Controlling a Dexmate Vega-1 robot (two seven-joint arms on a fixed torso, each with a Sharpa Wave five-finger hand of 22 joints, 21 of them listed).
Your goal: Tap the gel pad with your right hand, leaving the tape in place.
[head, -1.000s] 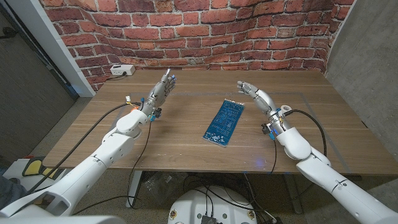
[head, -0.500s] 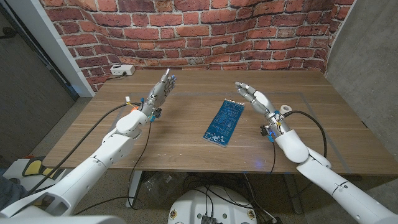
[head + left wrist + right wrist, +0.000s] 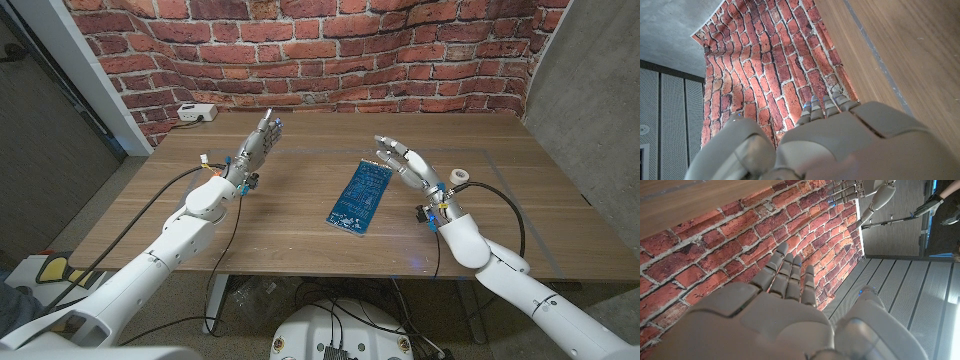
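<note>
A blue patterned gel pad (image 3: 360, 195) lies flat near the middle of the wooden table (image 3: 300, 240). My right hand (image 3: 405, 160) hovers open just off the pad's far right corner, fingers spread and holding nothing. A small white tape roll (image 3: 459, 175) stands on the table to the right of that hand, apart from it. My left hand (image 3: 258, 145) is raised open over the table's far left part, well away from the pad. The right wrist view shows my right hand (image 3: 770, 315) from behind, fingers extended toward the brick wall. The left wrist view shows my left hand (image 3: 825, 135) from behind.
A white box (image 3: 197, 112) with a cable sits at the table's back left corner. A brick-pattern backdrop (image 3: 320, 50) stands right behind the table's far edge. Cables trail from both wrists.
My right hand has moved left toward the gel pad's far corner, away from the tape roll. The left hand, pad and tape have stayed put.
</note>
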